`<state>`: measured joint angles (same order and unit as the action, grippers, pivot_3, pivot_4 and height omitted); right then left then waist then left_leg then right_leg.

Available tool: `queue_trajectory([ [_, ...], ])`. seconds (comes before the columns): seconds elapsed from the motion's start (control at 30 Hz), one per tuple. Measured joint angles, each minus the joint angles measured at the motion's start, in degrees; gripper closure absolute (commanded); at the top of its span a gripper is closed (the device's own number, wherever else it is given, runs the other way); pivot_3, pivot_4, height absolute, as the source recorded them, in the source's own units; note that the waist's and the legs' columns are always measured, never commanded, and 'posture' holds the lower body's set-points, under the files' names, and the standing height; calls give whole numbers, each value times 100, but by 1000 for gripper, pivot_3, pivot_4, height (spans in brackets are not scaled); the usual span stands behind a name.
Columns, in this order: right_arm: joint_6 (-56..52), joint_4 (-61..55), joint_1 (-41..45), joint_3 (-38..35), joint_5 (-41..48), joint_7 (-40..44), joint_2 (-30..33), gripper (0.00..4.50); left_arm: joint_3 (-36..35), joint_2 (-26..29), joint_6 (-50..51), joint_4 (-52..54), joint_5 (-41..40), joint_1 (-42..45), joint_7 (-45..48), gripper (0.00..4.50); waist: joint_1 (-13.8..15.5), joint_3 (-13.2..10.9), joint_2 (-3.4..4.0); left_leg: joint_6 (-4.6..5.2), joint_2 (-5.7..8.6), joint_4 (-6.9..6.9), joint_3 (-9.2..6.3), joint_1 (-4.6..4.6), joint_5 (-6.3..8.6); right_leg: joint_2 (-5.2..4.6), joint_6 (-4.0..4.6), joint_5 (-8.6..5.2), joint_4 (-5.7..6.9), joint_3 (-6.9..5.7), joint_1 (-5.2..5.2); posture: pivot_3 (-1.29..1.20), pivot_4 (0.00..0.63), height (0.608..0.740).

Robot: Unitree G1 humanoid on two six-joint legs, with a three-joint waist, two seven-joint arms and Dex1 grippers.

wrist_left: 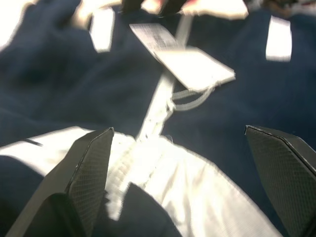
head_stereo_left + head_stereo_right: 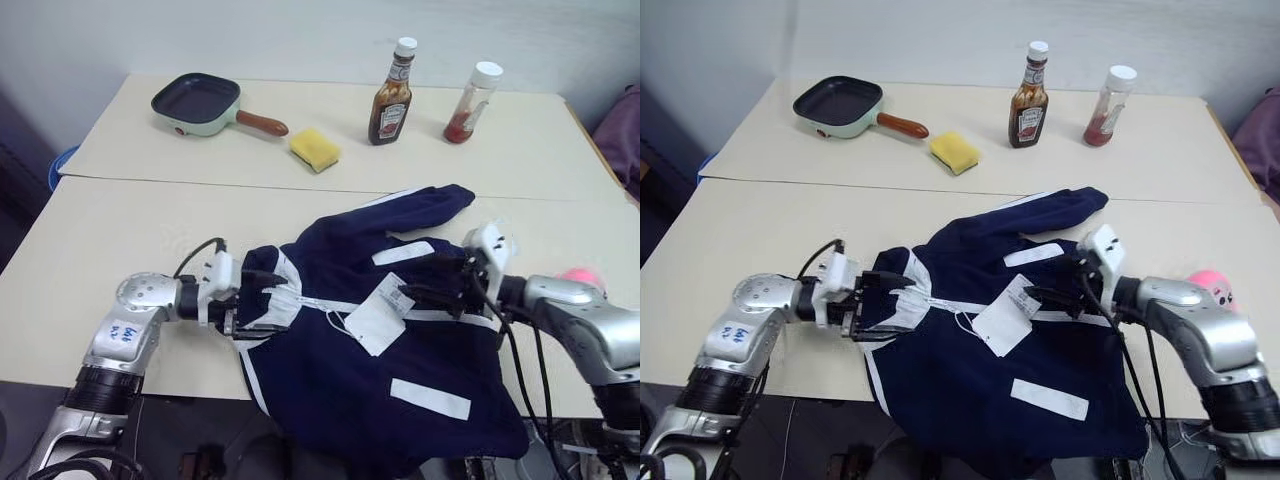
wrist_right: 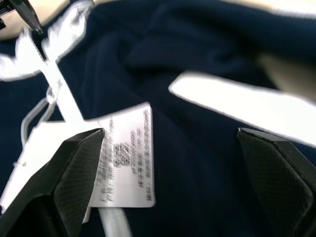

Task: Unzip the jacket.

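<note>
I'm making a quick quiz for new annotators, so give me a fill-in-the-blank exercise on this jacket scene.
1. The jacket is navy blue with ____ trim.
2. Both the left gripper and the right gripper have their fingers ____.
3. The paper tag lies on the jacket's front between the two ____.
4. On the far table, the yellow sponge lies between the pan and the ____ bottle.

Missing words: white; open; grippers; brown sauce
</note>
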<state>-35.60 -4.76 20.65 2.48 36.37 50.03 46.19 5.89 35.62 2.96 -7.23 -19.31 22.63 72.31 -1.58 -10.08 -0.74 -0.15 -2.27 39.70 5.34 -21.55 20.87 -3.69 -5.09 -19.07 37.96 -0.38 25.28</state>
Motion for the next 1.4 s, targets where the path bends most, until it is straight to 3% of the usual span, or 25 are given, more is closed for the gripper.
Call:
queue_trajectory([
  [0.1, -247, 22, 81, 72, 112, 444, -51, 30, 98, -177, -199, -116, 109, 72, -15, 49, 3, -1, -2, 12, -8, 31, -3, -9, 7, -6, -8, 4, -8, 1, -11, 0, 150, 740],
  [0.23, -413, -97, 80, 211, 137, 767, -142, 30, 142, -247, -381, -271, 267, 74, -65, 49, 0, -2, -1, 24, -7, 39, -5, 48, -4, -14, -22, 14, -19, 39, -84, 0, 150, 740],
  [0.4, -839, -122, 107, 335, 136, 848, -190, 30, 193, -376, -468, -438, 420, 75, -219, 49, 9, -1, -1, 20, -6, 30, -11, 38, -5, -14, -20, 17, -13, 37, -71, 0, 150, 740],
  [0.53, -1849, -143, 342, 336, 617, 955, -315, 30, 197, -453, -585, -603, 536, 228, -284, 49, 8, -1, -1, 22, -6, 34, -12, 35, -4, -19, -20, 17, -14, 33, -73, 0, 150, 740],
  [0.6, -2279, -147, 446, 311, 855, 756, -696, 30, 194, -536, -661, -744, 564, 351, -297, 49, 4, -1, -2, 20, -6, 37, -13, 36, -5, -19, -20, 17, -15, 33, -72, 0, 150, 740],
  [0.73, -2910, -99, 558, 306, 1089, 376, -1141, 885, 213, -611, -800, -953, 653, 513, -279, 0, 5, -1, -2, 20, -2, 36, -13, 34, -5, -19, -20, 17, -11, 33, -71, 0, 150, 740],
  [1.07, -3369, -141, 515, 257, 1163, -3, -1559, 4398, 351, -645, -1088, -1461, 973, 709, -354, 0, 5, 3, -2, 23, 5, 37, -14, 40, -5, -26, -20, 17, -8, 31, -76, 0, 150, 740],
  [1.27, -3589, -494, 268, -221, 1723, 145, -1442, 4456, 397, -645, -1065, -1519, 1011, 706, -507, 0, 15, 6, 3, 29, 14, 36, -17, 44, -7, -37, -22, 18, -6, 30, -80, 0, 150, 740],
  [1.4, -3731, -574, 184, -1091, 2112, 253, -766, 4456, 432, -615, -863, -1462, 1016, 683, -616, 0, 16, 15, 5, 40, 27, 33, -23, 51, -12, -52, -26, 20, -9, 25, -91, 0, 150, 740],
])
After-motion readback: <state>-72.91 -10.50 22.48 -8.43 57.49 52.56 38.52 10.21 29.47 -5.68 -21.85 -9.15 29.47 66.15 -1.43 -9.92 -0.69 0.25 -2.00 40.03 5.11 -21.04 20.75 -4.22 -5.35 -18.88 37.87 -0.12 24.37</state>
